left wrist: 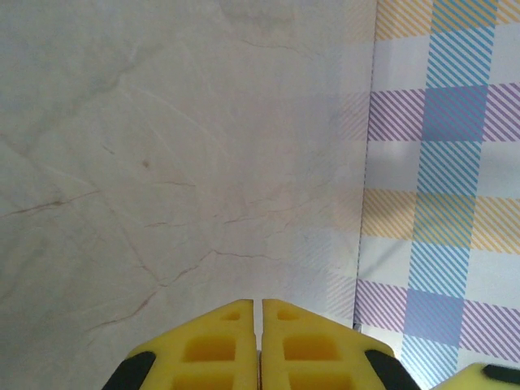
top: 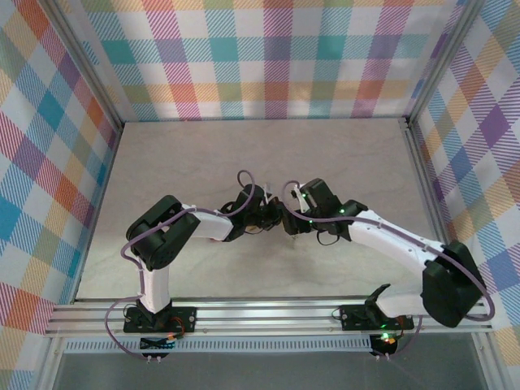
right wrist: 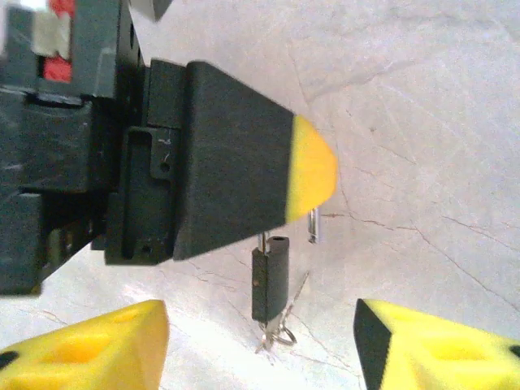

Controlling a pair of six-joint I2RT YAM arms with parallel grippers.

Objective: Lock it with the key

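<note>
A small black padlock (right wrist: 269, 280) hangs over the marble table, its silver shackle (right wrist: 313, 226) running up between the fingers of my left gripper (right wrist: 313, 166), which is shut on it. The shackle's free leg stands out of its hole in the lock body. A silver key (right wrist: 276, 331) with a ring sticks out of the lock's underside. My right gripper (right wrist: 260, 325) is open, one yellow finger on each side of the key, touching nothing. In the left wrist view, the left gripper's (left wrist: 258, 305) yellow fingers are pressed together. From above, the left gripper (top: 275, 218) and right gripper (top: 288, 221) meet mid-table.
Plaid walls (top: 268, 57) close in the table (top: 341, 154) at the back and both sides, and one wall (left wrist: 443, 179) stands close in the left wrist view. An aluminium rail (top: 268, 313) runs along the near edge.
</note>
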